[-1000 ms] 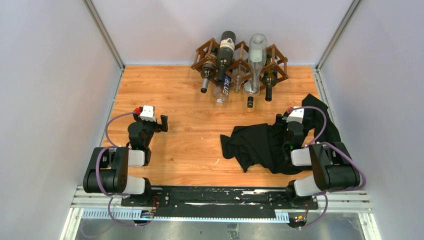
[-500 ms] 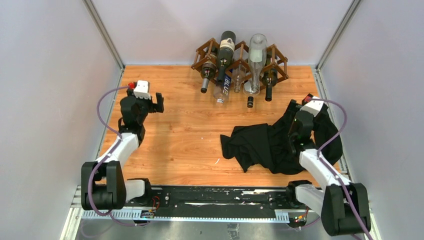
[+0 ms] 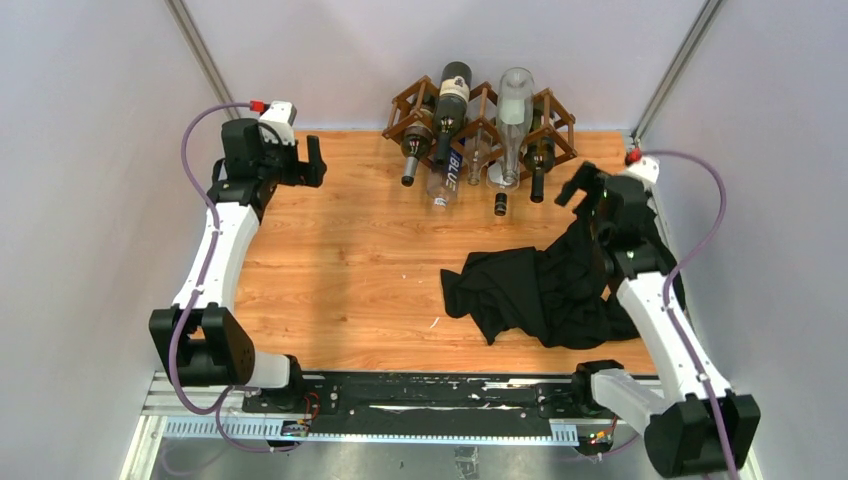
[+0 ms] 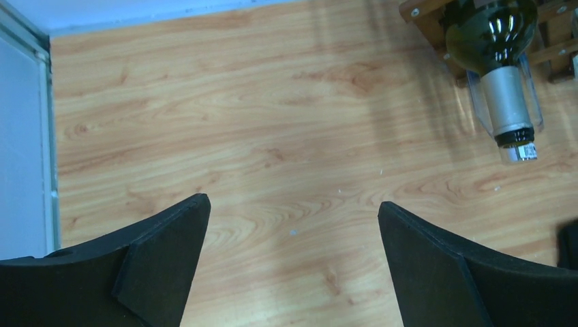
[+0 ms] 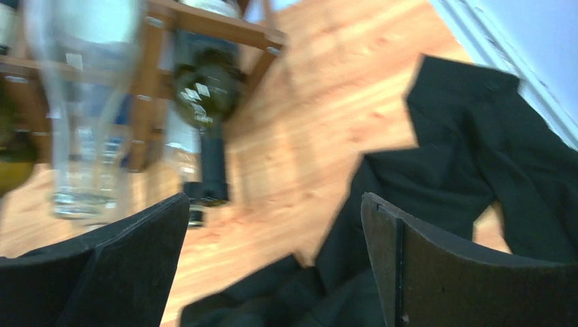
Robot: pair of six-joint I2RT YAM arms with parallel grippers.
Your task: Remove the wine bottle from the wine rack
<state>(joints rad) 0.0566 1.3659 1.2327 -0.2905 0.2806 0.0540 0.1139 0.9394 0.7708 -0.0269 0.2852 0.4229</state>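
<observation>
The dark brown lattice wine rack [image 3: 482, 118] stands at the back middle of the table, with several bottles in and on it. A dark wine bottle [image 3: 452, 98] and a clear one [image 3: 515, 112] lie on top; other necks stick out toward me. My left gripper [image 3: 308, 165] is open at the back left, well left of the rack. Its wrist view [image 4: 293, 218] shows bare wood between the jaws and a green wine bottle with a silver neck [image 4: 503, 82]. My right gripper [image 3: 583, 190] is open just right of the rack. Its blurred wrist view [image 5: 272, 204] shows a dark wine bottle [image 5: 208, 102].
A crumpled black cloth [image 3: 535, 290] lies on the right half of the wooden table [image 3: 350, 250], under and beside my right arm, and shows between the right jaws as black cloth [image 5: 470, 157]. White walls and metal posts close in the back and sides.
Both arms have unfolded and reached toward the back: the left to the back left corner, the right up to the rack's right end. Both grippers stayed open.
</observation>
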